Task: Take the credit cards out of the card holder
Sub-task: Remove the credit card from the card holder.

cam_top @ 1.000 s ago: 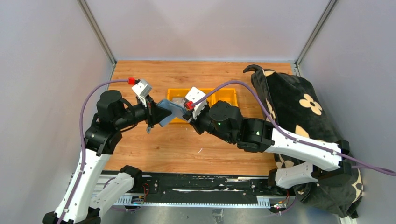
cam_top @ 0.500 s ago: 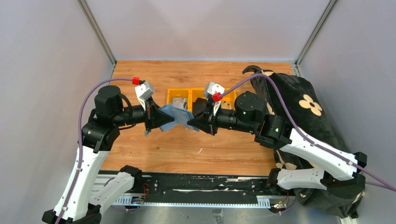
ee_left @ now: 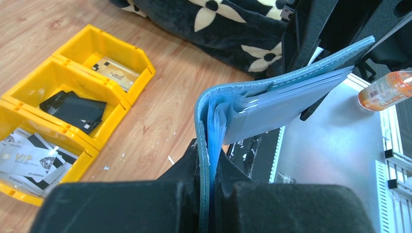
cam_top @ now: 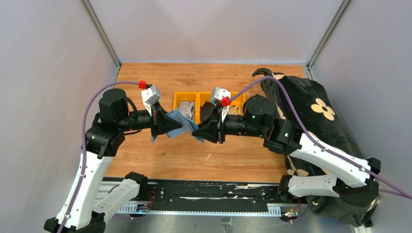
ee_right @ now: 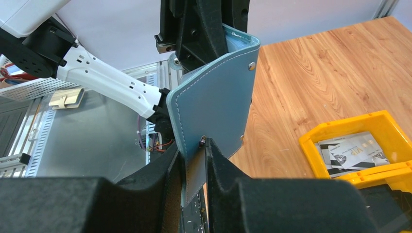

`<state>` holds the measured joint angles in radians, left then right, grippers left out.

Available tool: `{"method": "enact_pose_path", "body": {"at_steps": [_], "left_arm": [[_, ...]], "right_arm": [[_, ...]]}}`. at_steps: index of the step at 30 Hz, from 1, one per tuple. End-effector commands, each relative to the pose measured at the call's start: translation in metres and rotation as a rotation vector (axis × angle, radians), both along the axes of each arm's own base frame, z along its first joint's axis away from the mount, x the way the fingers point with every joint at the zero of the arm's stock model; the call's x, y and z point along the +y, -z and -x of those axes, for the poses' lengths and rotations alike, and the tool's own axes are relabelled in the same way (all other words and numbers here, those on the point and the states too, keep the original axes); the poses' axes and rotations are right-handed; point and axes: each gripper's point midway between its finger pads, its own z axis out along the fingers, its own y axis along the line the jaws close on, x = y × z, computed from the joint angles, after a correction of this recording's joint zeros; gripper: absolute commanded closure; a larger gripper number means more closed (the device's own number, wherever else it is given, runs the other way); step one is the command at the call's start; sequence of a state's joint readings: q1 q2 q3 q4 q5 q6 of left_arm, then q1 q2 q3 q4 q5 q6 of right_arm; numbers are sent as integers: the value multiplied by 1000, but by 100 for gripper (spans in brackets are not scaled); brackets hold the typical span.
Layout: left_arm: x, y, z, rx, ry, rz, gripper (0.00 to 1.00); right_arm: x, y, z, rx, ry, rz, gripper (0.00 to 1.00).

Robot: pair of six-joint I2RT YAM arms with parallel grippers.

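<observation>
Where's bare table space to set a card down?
Bare tabletop between the yellow bins and the near edge, and the strip behind the bins to the back wall. Crowded: around the card holder, and the right side under the flowered cloth.

top: high, rear, looking down, far | wrists: close-up, facing each other | shared: card holder (cam_top: 180, 124), yellow bins (cam_top: 185, 94)

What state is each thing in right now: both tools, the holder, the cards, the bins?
left tool: shut on the card holder.
right tool: the holder's tab sits in its gap; whether it grips is unclear.
card holder: off the table, partly open, inner sleeves showing.
yellow bins: on the table, all three holding cards.
credit cards: several lying in the bins, pale, dark and gold kept apart.
</observation>
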<state>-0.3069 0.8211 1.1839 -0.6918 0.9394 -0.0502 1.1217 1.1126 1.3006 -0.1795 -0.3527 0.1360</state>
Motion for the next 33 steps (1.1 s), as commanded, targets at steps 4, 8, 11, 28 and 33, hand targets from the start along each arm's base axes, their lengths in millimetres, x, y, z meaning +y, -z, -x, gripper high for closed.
{"method": "enact_pose_path", "body": {"at_steps": [4,8,11,28,33], "left_arm": [[-2,-11,6,-37,41,16,100],[-2,-11,8,-35,44,17,100],[-2,-12,8,-40,44,18,100],[-2,-15,9,-42,49,22,100],[-2,-16,9,-39,51,23,100]], "right_arm": [[1,-7,-3,2,-2,-41,73],[-1,-9,-6,-2,14,-46,71],[-3,-11,-6,-3,14,-56,71],[-5,-14,4,7,-62,-76,69],[-5,-14,7,13,-88,-85,71]]}}
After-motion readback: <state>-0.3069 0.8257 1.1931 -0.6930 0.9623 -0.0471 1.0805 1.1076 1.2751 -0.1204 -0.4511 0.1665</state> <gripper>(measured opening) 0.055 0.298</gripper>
